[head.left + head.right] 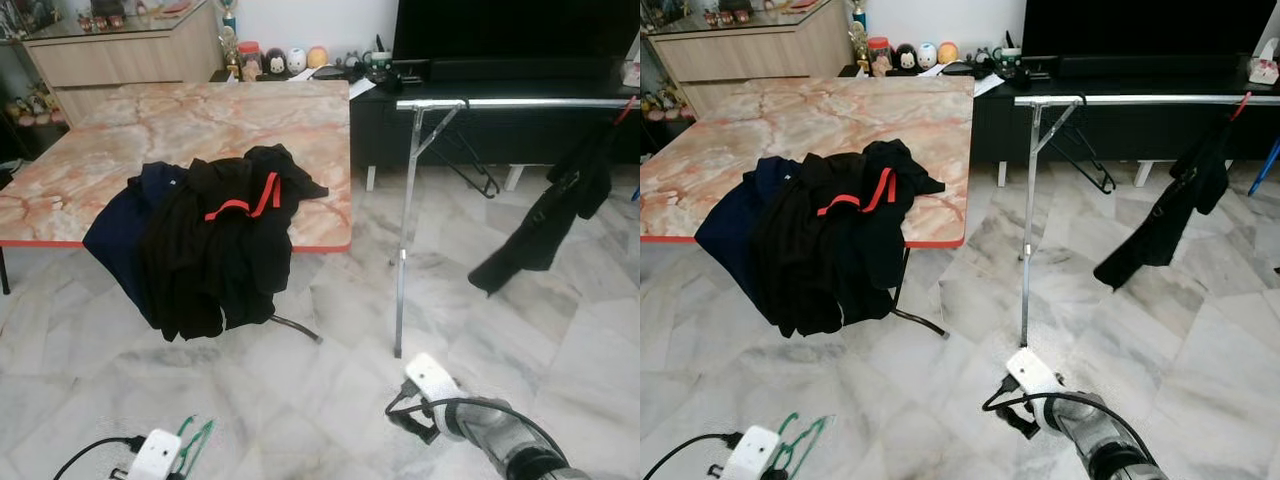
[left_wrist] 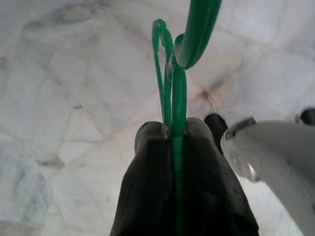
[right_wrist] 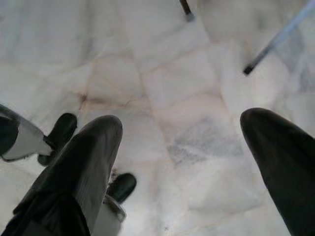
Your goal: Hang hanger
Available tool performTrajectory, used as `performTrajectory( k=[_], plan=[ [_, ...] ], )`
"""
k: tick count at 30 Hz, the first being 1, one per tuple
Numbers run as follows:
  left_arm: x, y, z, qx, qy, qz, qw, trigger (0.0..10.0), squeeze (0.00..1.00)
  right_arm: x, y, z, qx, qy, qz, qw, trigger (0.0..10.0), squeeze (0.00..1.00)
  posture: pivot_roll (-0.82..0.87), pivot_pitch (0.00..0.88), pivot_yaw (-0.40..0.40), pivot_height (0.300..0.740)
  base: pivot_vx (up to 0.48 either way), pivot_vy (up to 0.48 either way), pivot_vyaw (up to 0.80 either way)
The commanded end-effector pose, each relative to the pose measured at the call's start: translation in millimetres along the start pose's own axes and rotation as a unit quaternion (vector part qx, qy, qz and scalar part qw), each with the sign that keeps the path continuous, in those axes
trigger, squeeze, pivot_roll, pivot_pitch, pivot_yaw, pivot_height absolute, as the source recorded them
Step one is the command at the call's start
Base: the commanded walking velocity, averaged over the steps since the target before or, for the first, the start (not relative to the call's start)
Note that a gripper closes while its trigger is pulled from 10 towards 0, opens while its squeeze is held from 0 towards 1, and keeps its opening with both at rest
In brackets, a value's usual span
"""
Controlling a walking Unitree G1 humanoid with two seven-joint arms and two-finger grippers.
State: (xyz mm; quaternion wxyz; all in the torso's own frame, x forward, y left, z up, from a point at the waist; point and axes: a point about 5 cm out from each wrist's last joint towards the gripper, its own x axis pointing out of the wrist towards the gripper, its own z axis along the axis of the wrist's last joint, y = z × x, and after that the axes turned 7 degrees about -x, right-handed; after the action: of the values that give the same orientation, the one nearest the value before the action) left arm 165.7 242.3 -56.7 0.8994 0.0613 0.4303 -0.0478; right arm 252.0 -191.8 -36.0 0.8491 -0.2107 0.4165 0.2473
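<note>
My left hand [image 2: 174,135] pinching green hanger [image 2: 178,73], at 7 o'clock; my right hand [image 3: 182,147] spread, idle; rail [image 1: 520,103] at 1 o'clock.

Even, soft daylight; faint sheen on the marble floor [image 1: 300,400]; wrist views blur close up; head views sharp.

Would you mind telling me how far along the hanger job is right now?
Done: the left pincer is shut on the green hanger, high over the floor. Left: carrying it to the clothes rail, where a black garment hangs. The right pincer is open.
</note>
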Motion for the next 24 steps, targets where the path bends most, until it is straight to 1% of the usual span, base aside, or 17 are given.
performTrajectory(
  k=[1, 2, 4, 8, 9, 10, 12, 13, 15, 16, 18, 19, 21, 24],
  plan=[
    [-0.6, 1.6, -6.0, -0.015, 0.006, 0.008, 1.000, 10.0, 0.00, 1.5, 7.5, -11.6, 0.022, 0.019, 0.001, 1.000, 10.0, 0.00, -0.01, 0.015, 0.038, 0.740, 0.000, 0.000, 0.00],
    [0.1, 2.3, -9.9, -0.026, 0.009, 0.018, 0.999, 10.0, 0.00, 1.9, 13.1, -21.2, 0.039, 0.030, 0.001, 0.999, 10.0, 0.00, -0.01, 0.009, 0.041, 0.740, 0.000, 0.000, 0.00],
    [1.9, 3.0, -14.6, -0.037, 0.011, 0.036, 0.999, 10.0, 0.00, 2.5, 19.4, -31.4, 0.059, 0.043, -0.003, 0.997, 10.0, 0.00, -0.01, 0.009, 0.041, 0.740, 0.000, 0.000, 0.00],
    [5.6, 2.7, -17.1, -0.046, 0.006, 0.050, 0.998, 10.0, 0.00, 4.9, 22.3, -33.0, 0.066, 0.054, -0.026, 0.996, 10.0, 0.00, -0.01, 0.009, 0.041, 0.740, 0.000, 0.000, 0.00],
    [5.0, 4.4, -23.3, -0.082, 0.010, 0.070, 0.994, 10.0, 0.00, 3.0, 25.4, -46.5, 0.105, 0.072, -0.053, 0.990, 10.0, 0.00, 0.00, 0.000, 0.047, 0.740, 0.000, 0.000, 0.00],
    [5.0, 4.4, -23.3, -0.082, 0.010, 0.070, 0.994, 10.0, 0.00, 3.0, 25.4, -46.5, 0.105, 0.072, -0.053, 0.990, 10.0, 0.00, 0.00, 0.000, 0.047, 0.740, 0.000, 0.000, 0.00],
    [3.4, 6.5, -32.5, -0.150, 0.014, 0.102, 0.983, 10.0, 0.00, -0.5, 30.8, -65.5, 0.152, 0.095, -0.090, 0.980, 10.0, 0.00, 0.00, 0.000, 0.050, 0.740, 0.000, 0.000, 0.00],
    [3.1, 6.4, -35.0, -0.172, 0.014, 0.110, 0.979, 10.0, 0.00, -1.5, 33.0, -70.6, 0.173, 0.099, -0.104, 0.974, 10.0, 0.00, -0.01, 0.000, 0.053, 0.740, 0.000, 0.000, 0.00],
    [4.1, 3.5, -35.8, -0.178, 0.016, 0.111, 0.978, 10.0, 0.00, -2.0, 36.9, -75.7, 0.200, 0.108, -0.122, 0.966, 10.0, 0.00, -0.01, 0.000, 0.055, 0.740, 0.000, 0.000, 0.00],
    [4.6, 2.2, -35.7, -0.175, 0.016, 0.110, 0.978, 10.0, 0.00, -1.8, 39.3, -77.2, 0.206, 0.112, -0.124, 0.964, 10.0, 0.00, -0.01, 0.000, 0.055, 0.740, 0.000, 0.000, 0.00],
    [6.0, -0.8, -35.5, -0.169, 0.020, 0.110, 0.979, 10.0, 0.00, -0.3, 46.2, -78.2, 0.201, 0.120, -0.121, 0.965, 10.0, 0.00, -0.01, 0.000, 0.059, 0.740, 0.000, 0.000, 0.00],
    [7.2, -3.1, -34.6, -0.168, 0.021, 0.108, 0.980, 10.0, 0.00, 0.8, 50.5, -77.9, 0.207, 0.122, -0.121, 0.963, 10.0, 0.00, -0.01, 0.000, 0.059, 0.740, 0.000, 0.000, 0.00],
    [8.2, -4.7, -33.7, -0.166, 0.020, 0.106, 0.980, 10.0, 0.00, 1.9, 53.3, -76.9, 0.221, 0.120, -0.120, 0.960, 10.0, 0.00, -0.02, 0.000, 0.061, 0.740, 0.000, 0.000, 0.00],
    [8.9, -5.7, -32.9, -0.171, 0.016, 0.106, 0.979, 10.0, 0.00, 3.8, 56.7, -73.6, 0.226, 0.114, -0.115, 0.961, 10.0, 0.00, -0.02, 0.000, 0.063, 0.740, 0.000, 0.000, 0.00]
  ],
)
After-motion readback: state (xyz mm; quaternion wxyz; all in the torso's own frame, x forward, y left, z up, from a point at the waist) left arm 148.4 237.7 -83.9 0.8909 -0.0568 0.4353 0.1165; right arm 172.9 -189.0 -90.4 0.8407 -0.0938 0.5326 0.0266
